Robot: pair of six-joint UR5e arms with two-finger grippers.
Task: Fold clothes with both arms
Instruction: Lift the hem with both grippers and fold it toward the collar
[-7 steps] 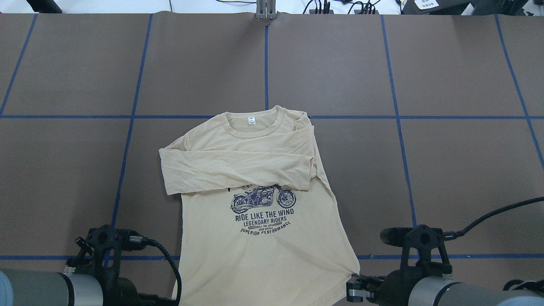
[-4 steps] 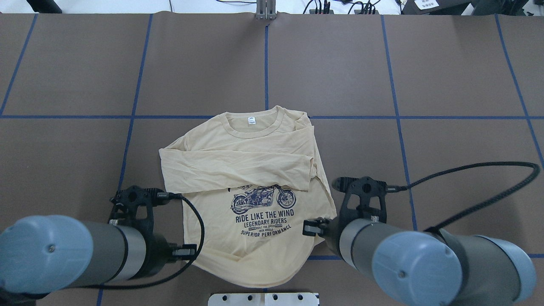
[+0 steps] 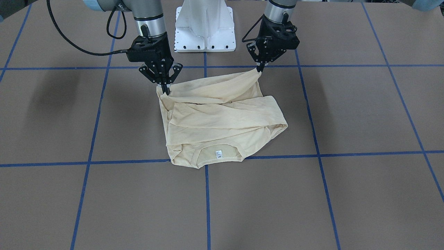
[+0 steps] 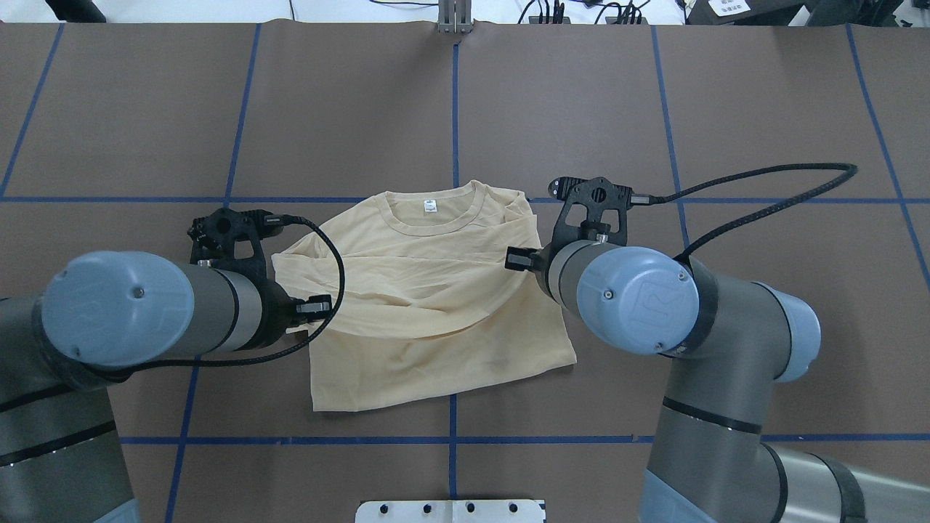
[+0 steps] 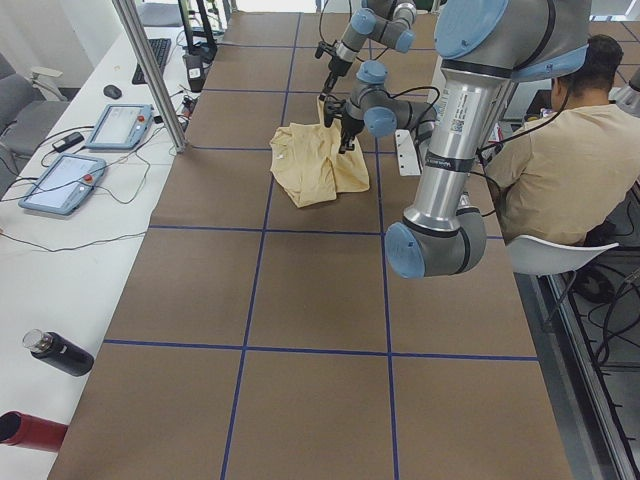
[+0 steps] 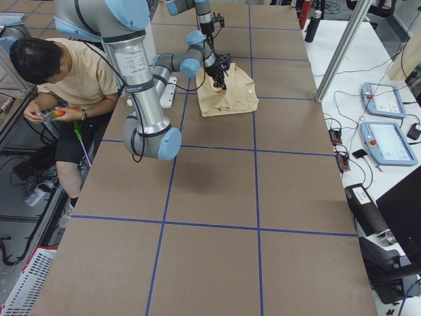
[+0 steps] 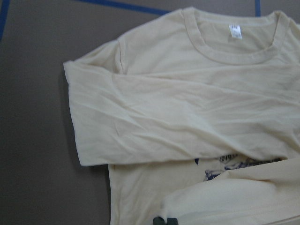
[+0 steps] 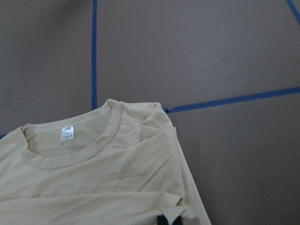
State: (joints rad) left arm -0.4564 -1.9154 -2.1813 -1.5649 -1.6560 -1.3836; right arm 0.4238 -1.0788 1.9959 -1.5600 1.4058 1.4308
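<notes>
The cream-yellow shirt (image 3: 222, 121) lies at the centre of the tabletop (image 3: 347, 194), with its collar and white neck label (image 3: 218, 153) on the side away from the robot. The left claw (image 3: 258, 69) is clenched on one hem corner; the right claw (image 3: 166, 91) is clenched on the other. Both corners are held raised above the tabletop, and the hem spans between them over the folded sleeves. The navy print (image 7: 229, 166) shows partly beneath the raised hem.
</notes>
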